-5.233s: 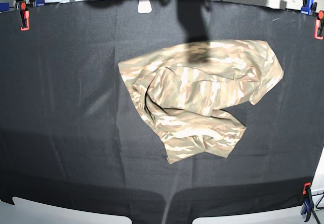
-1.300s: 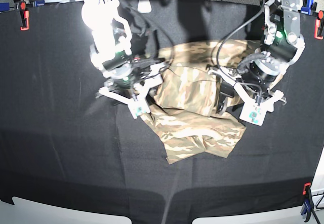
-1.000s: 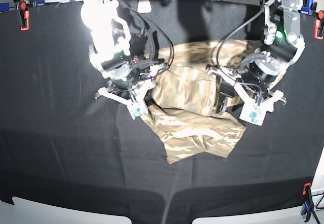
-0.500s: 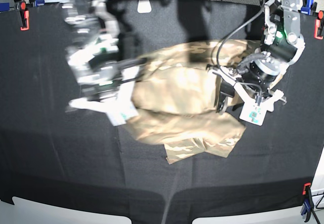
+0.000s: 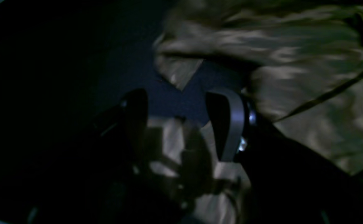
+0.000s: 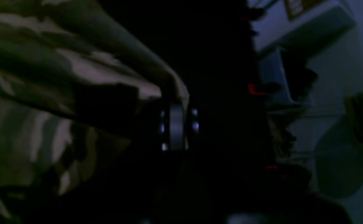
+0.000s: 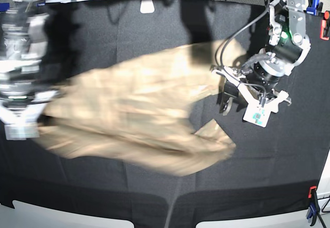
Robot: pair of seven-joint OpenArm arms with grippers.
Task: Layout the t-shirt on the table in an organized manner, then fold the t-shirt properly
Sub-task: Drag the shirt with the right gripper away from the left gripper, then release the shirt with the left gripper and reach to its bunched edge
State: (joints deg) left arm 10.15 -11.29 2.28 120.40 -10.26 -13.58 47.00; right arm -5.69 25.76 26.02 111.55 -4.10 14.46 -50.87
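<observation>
The camouflage t-shirt (image 7: pixel 134 109) is motion-blurred and stretched into a long band across the black table (image 7: pixel 103 192), from far left to a corner at lower right. My right gripper (image 7: pixel 28 122) is at the shirt's left end, itself blurred. In the right wrist view that gripper (image 6: pixel 176 107) is shut on a fold of the t-shirt (image 6: pixel 60 71). My left gripper (image 7: pixel 229 100) hovers just off the shirt's right edge. The left wrist view shows it (image 5: pixel 181 107) open, with part of the t-shirt (image 5: pixel 293 77) visible between its fingers and more beyond its right finger (image 5: pixel 228 121).
Orange (image 7: pixel 325 29) and blue (image 7: pixel 312 207) clamps hold the cloth at the right corners. A white tag (image 7: pixel 147 5) sits at the far edge. Cables hang above the left arm (image 7: pixel 286 37).
My right arm has swept far to the left with the shirt in its grip, dragging the bunched fabric out wide. The left arm has moved in over the table, open, and the shirt has slid away from it.
</observation>
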